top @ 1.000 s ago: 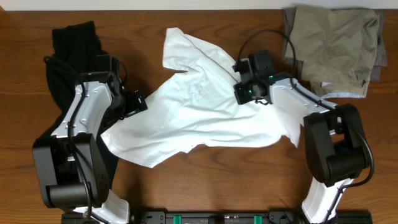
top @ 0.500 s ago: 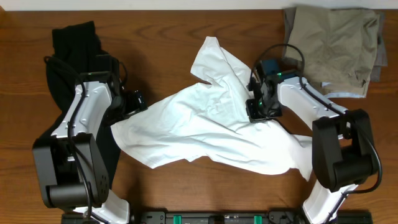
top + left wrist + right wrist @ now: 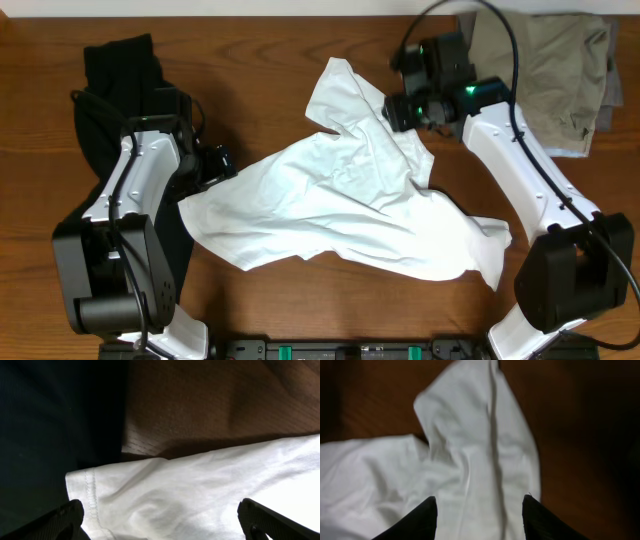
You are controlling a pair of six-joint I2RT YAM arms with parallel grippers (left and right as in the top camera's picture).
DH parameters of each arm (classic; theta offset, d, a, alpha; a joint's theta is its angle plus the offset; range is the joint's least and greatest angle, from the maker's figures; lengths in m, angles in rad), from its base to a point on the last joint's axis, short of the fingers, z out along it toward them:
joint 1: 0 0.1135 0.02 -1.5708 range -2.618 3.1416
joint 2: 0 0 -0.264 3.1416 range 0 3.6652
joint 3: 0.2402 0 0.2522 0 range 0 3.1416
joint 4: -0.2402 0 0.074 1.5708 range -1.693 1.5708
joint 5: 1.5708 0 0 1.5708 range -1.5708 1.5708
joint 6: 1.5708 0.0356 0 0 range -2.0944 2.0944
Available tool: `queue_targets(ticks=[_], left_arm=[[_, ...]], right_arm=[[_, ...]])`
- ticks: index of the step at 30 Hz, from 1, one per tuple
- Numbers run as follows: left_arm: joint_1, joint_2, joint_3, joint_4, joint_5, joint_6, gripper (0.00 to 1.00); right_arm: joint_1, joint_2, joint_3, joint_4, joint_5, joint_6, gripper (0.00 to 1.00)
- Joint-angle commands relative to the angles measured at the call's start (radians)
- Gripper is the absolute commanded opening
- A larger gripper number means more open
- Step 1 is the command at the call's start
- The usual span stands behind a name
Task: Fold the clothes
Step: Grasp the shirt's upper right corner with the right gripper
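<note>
From above, the white T-shirt (image 3: 340,205) lies crumpled in the middle of the worktop (image 3: 300,40), with one part reaching toward the far edge. A black garment (image 3: 115,70) lies at the far left, partly under the left arm. A khaki piece (image 3: 545,70) lies in the far right corner, and a grey piece (image 3: 608,95) shows at its right edge. The left gripper (image 3: 222,160) is at the shirt's left edge. The right gripper (image 3: 395,105) is over the shirt's upper right part. In the left wrist view, the jaws stand wide open and hold nothing. The hemmed corner of the T-shirt lies between them, with the black garment just beside it. In the right wrist view, the jaws are apart and pinch nothing, and a raised fold of the T-shirt lies below them.
</note>
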Motion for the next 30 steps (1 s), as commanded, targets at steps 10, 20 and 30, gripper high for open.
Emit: queue_targets(ticks=[10, 20, 30], left_arm=[[0.002, 0.010, -0.004, 0.004, -0.010, 0.016, 1.00], [0.002, 0.010, -0.004, 0.003, 0.045, 0.017, 0.99], [0.002, 0.010, -0.004, 0.003, 0.045, 0.016, 0.99]], right_arm=[[-0.071, 0.187, 0.034, 0.175, 0.051, -0.079, 0.55], [-0.073, 0.328, 0.034, 0.257, 0.029, -0.102, 0.50], [-0.073, 0.400, 0.034, 0.304, 0.030, -0.079, 0.49]])
